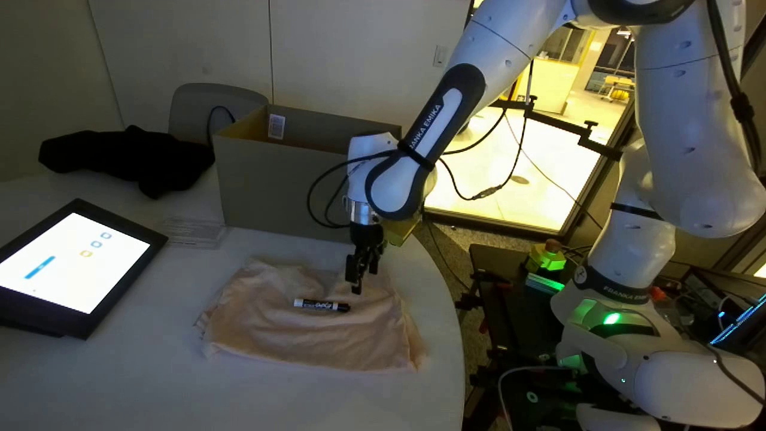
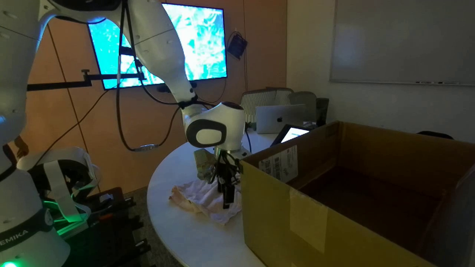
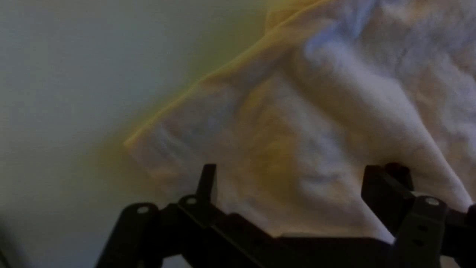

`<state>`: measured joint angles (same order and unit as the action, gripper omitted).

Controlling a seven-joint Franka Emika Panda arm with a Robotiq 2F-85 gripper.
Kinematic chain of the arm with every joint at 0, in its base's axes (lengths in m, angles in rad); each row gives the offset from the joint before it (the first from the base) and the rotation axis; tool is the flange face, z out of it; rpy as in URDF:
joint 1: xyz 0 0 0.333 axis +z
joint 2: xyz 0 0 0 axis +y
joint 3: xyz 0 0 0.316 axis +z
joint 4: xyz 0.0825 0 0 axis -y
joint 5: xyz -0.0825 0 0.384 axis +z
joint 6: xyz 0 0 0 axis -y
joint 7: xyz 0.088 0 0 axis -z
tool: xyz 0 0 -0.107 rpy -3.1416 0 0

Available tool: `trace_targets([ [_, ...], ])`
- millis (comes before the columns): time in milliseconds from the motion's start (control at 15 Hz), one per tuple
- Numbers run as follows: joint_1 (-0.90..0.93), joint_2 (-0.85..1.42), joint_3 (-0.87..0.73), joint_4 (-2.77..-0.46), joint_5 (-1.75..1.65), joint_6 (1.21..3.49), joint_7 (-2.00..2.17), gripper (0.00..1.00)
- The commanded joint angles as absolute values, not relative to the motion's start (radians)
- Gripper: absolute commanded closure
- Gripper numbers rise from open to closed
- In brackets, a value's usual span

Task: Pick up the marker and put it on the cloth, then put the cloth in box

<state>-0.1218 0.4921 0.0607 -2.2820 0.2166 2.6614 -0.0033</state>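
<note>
The marker (image 1: 321,305), white with a dark label and black cap, lies on the cloth (image 1: 311,338). The cloth is pale pink-beige, rumpled and spread on the white table; it also shows in an exterior view (image 2: 200,198) and the wrist view (image 3: 260,149). My gripper (image 1: 360,280) points down just above the cloth, near the marker's cap end. In the wrist view the jaws (image 3: 290,173) are wide apart with only cloth below. The marker's dark end (image 3: 399,171) shows beside the right finger, outside the jaws. The cardboard box (image 1: 281,191) stands open behind the cloth.
A tablet with a lit screen (image 1: 75,260) lies on the round table (image 1: 149,371). Black fabric (image 1: 125,155) lies beside the box. The box walls (image 2: 282,215) rise close to my gripper in an exterior view. A laptop (image 2: 280,118) stands farther back.
</note>
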Motion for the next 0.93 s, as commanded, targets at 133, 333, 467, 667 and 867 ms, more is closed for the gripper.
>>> trace_targets([
  [133,-0.315,0.467,0.179,-2.339,0.449,2.7,-0.251,0.0],
  [333,-0.322,0.474,0.182,-2.338,0.47,2.69,-0.288,0.0],
  [467,-0.31,0.479,0.182,-2.335,0.462,2.683,-0.289,0.0],
  [667,-0.267,0.495,0.164,-2.333,0.427,2.683,-0.253,0.0],
  [867,-0.226,0.506,0.143,-2.334,0.395,2.679,-0.223,0.0],
])
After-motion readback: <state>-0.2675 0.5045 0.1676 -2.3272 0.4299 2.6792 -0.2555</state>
